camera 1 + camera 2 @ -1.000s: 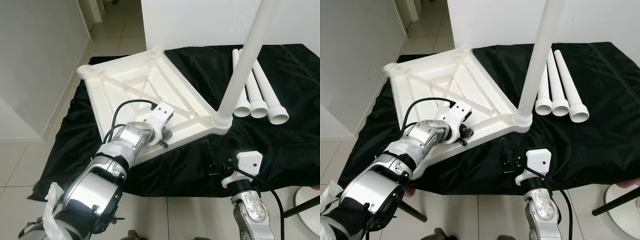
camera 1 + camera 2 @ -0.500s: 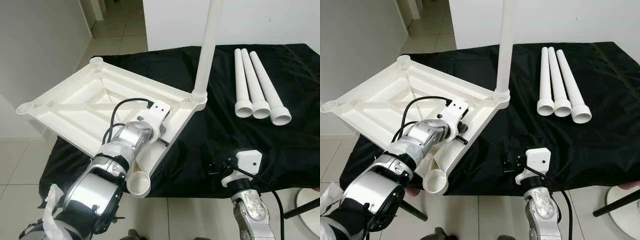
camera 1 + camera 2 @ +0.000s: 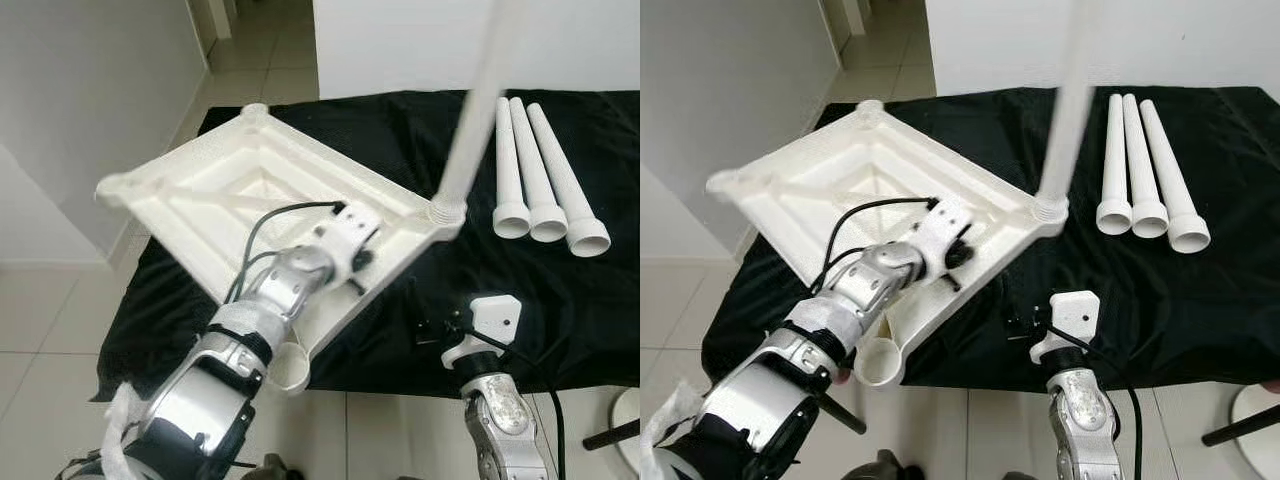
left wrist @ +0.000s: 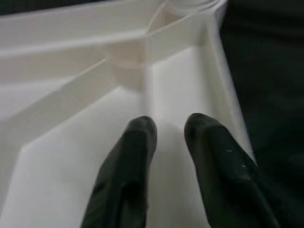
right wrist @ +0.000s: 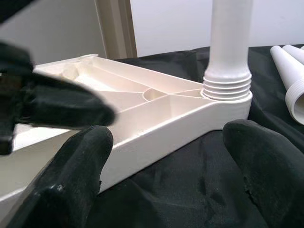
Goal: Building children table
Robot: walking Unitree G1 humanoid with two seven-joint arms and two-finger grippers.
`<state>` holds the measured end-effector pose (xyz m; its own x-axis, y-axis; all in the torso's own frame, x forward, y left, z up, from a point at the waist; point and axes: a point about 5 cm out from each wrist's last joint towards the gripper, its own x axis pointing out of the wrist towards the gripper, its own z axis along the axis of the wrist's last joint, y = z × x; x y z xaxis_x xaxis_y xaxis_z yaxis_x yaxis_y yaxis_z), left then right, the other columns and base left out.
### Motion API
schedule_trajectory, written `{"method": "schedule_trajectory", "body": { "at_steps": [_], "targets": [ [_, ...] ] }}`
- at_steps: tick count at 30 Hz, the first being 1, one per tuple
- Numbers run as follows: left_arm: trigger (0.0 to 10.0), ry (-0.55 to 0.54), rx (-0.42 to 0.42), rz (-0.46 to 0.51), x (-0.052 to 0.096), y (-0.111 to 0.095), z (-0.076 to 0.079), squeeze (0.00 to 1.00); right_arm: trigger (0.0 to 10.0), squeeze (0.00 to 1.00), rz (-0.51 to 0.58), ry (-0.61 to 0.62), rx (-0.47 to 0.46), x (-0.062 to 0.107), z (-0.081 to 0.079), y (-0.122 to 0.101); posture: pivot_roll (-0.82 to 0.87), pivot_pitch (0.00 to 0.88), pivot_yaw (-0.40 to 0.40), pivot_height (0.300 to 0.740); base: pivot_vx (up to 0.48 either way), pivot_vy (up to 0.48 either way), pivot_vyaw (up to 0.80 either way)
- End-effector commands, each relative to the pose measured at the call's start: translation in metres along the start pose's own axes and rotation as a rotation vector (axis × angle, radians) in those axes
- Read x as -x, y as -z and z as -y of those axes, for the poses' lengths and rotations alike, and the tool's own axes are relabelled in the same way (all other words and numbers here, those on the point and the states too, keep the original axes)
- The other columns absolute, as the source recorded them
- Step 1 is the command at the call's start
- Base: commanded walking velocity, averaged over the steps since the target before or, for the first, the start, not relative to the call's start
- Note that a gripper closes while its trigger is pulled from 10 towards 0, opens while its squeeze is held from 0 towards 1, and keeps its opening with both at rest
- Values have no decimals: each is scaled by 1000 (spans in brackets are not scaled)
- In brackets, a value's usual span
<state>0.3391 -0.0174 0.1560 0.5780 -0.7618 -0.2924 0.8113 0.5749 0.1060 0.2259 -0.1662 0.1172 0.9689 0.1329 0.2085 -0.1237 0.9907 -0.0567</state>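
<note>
One leg is in. Is that all so far?

Yes. The white tabletop lies upside down on the black cloth. One leg is screwed into its corner and sticks up. The three other legs lie side by side on the cloth, near that corner but not touching it.

So I think three legs are left to do?

I think so too. The hole at the near corner has no leg in it, and that corner hangs out past the front edge of the cloth.

What are the grippers doing?

The left gripper has its two black fingers a little apart over the inside of the tabletop, and it holds nothing. The right gripper waits near the front edge of the cloth. Its fingers are wide apart and hold nothing. It points at the corner with the leg.

What is new since half a second ago?

The tabletop has turned. The corner with the leg has swung over toward the loose legs, and the leg leans more now. The left gripper has moved a little. The right gripper has stayed put
</note>
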Motion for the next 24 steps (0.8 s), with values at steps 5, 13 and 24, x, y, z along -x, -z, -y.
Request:
{"method": "schedule_trajectory", "body": {
  "at_steps": [5, 13, 24],
  "targets": [
    [10000, -39, -37, 0, 1, -6, -5, 0, 10000, 0, -4, 5, -9, 1, -4, 3, -104, 0, 149, 740, 0, 0, 0],
    [10000, -20, -1, 245, 31, -28, -9, 0, 10000, 0, 2, 32, -20, 2, -5, 3, -108, 0, 162, 740, 0, 0, 0],
    [10000, 343, 23, 449, 113, -12, 13, 0, 10000, 0, 49, 63, -43, -14, -2, -5, -67, 0, 136, 740, 0, 0, 0]
  ]
}}
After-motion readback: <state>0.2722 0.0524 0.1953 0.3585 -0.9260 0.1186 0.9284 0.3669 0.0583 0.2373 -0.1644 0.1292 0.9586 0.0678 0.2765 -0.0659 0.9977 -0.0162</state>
